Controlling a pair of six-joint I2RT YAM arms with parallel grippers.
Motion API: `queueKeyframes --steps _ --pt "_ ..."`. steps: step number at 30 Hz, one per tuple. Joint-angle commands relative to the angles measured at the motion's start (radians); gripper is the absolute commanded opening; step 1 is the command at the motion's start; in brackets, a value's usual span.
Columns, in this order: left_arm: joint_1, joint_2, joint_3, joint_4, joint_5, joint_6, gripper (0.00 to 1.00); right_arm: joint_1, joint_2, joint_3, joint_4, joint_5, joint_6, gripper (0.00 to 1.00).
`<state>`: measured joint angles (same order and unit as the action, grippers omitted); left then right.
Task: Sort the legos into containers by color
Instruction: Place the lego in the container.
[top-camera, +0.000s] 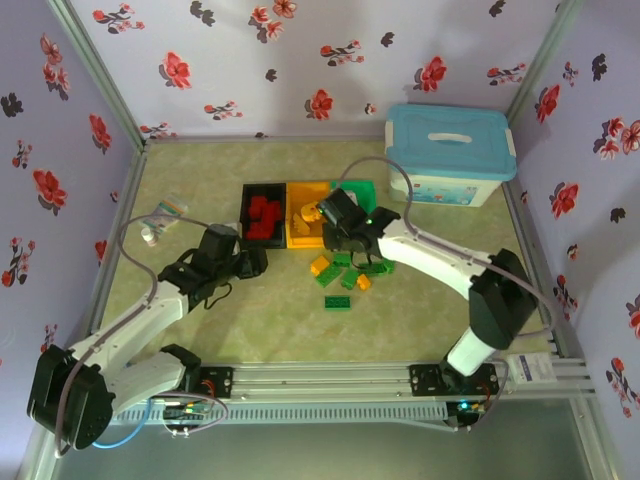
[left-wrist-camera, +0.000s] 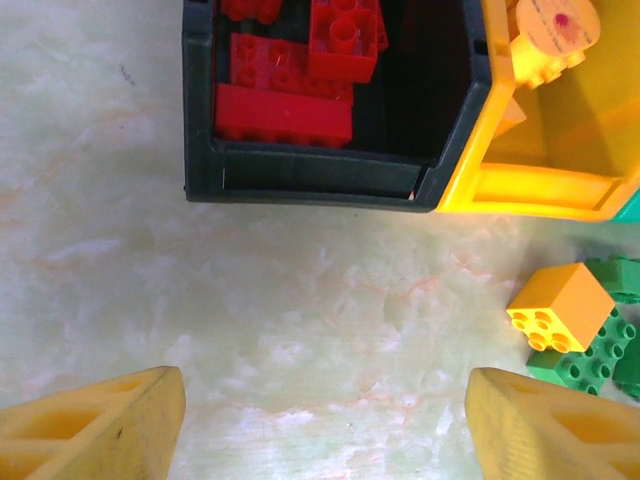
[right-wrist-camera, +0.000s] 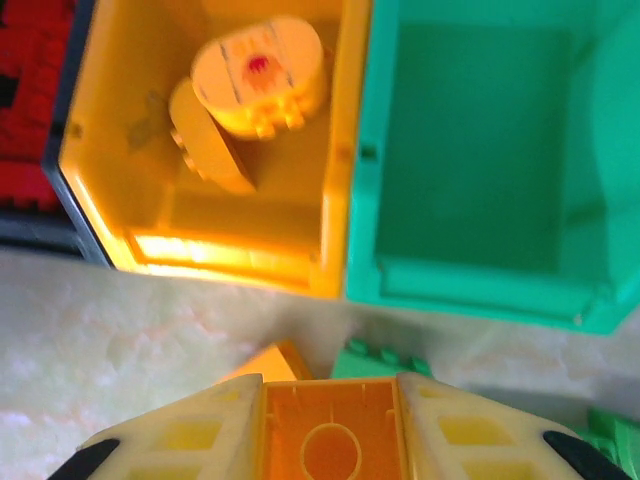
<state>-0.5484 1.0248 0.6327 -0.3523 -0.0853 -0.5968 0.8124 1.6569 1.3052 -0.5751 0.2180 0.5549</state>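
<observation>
Three bins stand touching in a row at mid-table: the black bin (top-camera: 246, 212) on the left, the orange-yellow bin (top-camera: 303, 238) in the middle, the green bin (top-camera: 363, 187) on the right. From the top view we see each with its long axis running away from the arm bases. In the black bin lie the red bricks (left-wrist-camera: 285, 105); the longest one lies along the bin's near wall. In the orange-yellow bin we see a round-faced yellow piece (right-wrist-camera: 258, 75) with a red mark, touching a yellow block (right-wrist-camera: 205, 145).

The right gripper (right-wrist-camera: 330, 395) is clamped on an orange brick (right-wrist-camera: 330, 450), a finger on each side; the brick's hollow underside faces the wrist camera. It hangs over the table (top-camera: 250, 320), just before the bins' near walls, about where orange-yellow meets green.

The left gripper (left-wrist-camera: 325, 425) is spread wide with nothing between its fingers (left-wrist-camera: 95, 425), low over the table just before the black bin's near wall.

The loose legos lie on the table near the orange-yellow and green bins: a loose orange block (left-wrist-camera: 560, 308), set cornerwise to the bins, touches green bricks (left-wrist-camera: 590, 355). A lone green brick (top-camera: 337, 302) lies nearest the arm bases, its long axis across the table, left to right. We see a large white box (top-camera: 450, 160) with a light-blue lid at the far right
</observation>
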Motion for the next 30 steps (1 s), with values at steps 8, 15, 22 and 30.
queueKeyframes --steps 8,15,22,30 --pt "-0.013 -0.058 -0.027 -0.023 0.002 -0.027 0.74 -0.051 0.276 0.379 -0.146 -0.038 -0.153 0.34" --pt "-0.016 -0.067 -0.02 -0.036 0.002 -0.027 0.74 -0.075 0.359 0.46 -0.17 -0.076 -0.161 0.65" --pt "-0.072 -0.038 0.001 -0.027 0.002 -0.007 0.74 -0.075 0.229 0.269 -0.04 -0.076 -0.128 0.73" --pt "-0.216 0.124 0.08 0.012 0.002 0.036 0.75 -0.076 0.073 0.093 0.013 -0.069 -0.1 0.73"
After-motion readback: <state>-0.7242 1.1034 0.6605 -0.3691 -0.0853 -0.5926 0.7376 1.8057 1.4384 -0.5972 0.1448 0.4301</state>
